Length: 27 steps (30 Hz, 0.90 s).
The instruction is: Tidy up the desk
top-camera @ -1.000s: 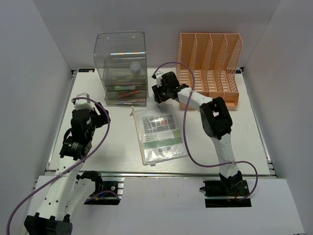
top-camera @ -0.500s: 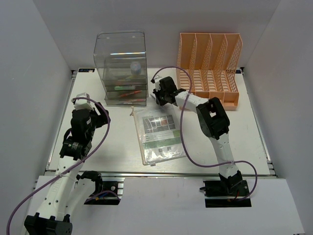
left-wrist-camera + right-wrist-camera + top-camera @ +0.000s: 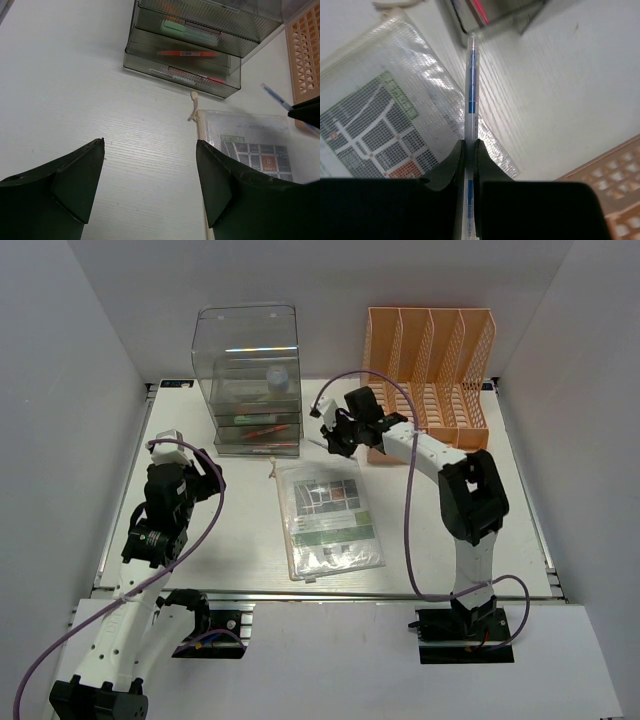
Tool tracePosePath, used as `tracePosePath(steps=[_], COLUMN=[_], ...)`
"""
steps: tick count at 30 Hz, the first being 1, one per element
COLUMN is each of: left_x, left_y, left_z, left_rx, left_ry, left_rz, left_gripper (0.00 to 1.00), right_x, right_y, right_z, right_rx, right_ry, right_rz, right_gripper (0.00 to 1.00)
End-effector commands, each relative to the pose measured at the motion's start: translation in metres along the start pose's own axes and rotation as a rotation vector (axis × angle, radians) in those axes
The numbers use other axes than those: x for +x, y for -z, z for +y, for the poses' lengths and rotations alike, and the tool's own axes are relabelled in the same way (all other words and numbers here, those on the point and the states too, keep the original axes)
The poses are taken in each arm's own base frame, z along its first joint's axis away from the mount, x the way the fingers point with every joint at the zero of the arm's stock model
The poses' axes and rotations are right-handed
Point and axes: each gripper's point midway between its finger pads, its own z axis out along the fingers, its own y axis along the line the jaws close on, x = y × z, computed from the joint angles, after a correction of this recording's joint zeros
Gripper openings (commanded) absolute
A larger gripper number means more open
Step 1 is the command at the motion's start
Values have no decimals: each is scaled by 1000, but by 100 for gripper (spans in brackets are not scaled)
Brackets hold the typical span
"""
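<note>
The worktop (image 3: pixel 240 540) is seen filling the middle of the top view, at 12 o'clock from the arm bases, with a metal rail (image 3: pixel 330 592) along its near edge. A clear drawer box (image 3: pixel 247 350) is set at its 11 o'clock corner and an orange rack (image 3: pixel 430 370) at 1 o'clock. A mesh pouch (image 3: pixel 330 515) holding printed sheets is laid flat near the centre.

The right gripper (image 3: pixel 335 437) is placed at 12 o'clock from the pouch, between box and rack. Its fingers are clenched on a blue-and-white pen (image 3: pixel 471 90). In the right wrist view the pen is pointed to 12 o'clock, over the pouch's edge and towards the box's lowest drawer. In the left wrist view the pen is seen slanting out of the gripper at 3 o'clock.

The left gripper (image 3: pixel 150 145) is held over bare worktop at the 9 o'clock side. Its fingers are spread wide and nothing is grasped between them.
</note>
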Motion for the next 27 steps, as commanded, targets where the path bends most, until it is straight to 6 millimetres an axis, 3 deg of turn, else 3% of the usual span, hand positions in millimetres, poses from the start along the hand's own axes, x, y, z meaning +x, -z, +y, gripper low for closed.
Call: tracePosePath(steps=[1, 6, 10, 13, 14, 15, 17, 21, 27], left_x=[-2, 0, 1, 2, 3, 3, 2, 3, 3], left_y=[1, 0, -1, -2, -2, -3, -3, -3, -4], left_z=[2, 3, 4, 4, 5, 5, 5, 4, 3], left_rx=[0, -8, -16, -18, -19, -21, -21, -16, -12], left_ry=[5, 3, 1, 0, -2, -4, -2, -3, -3], left_rz=[-17, -10, -3, -1, 1, 1, 1, 2, 3], left_gripper=[84, 83, 83, 84, 83, 83, 83, 83, 83], right_x=[-29, -51, -85, -106, -124, -121, -144, -155, -149], right_y=[27, 8, -17, -38, -42, -53, -56, -74, -92], right_z=[35, 39, 44, 40, 39, 36, 29, 24, 25], right_rx=[-198, -166, -113, -29, 19, 31, 103, 214, 267], right_ry=[375, 649, 795, 850, 857, 845, 829, 854, 830], right_rz=[-43, -88, -148, -175, -221, -213, -254, -281, -277], right_gripper=[0, 0, 0, 0, 0, 0, 0, 0, 0])
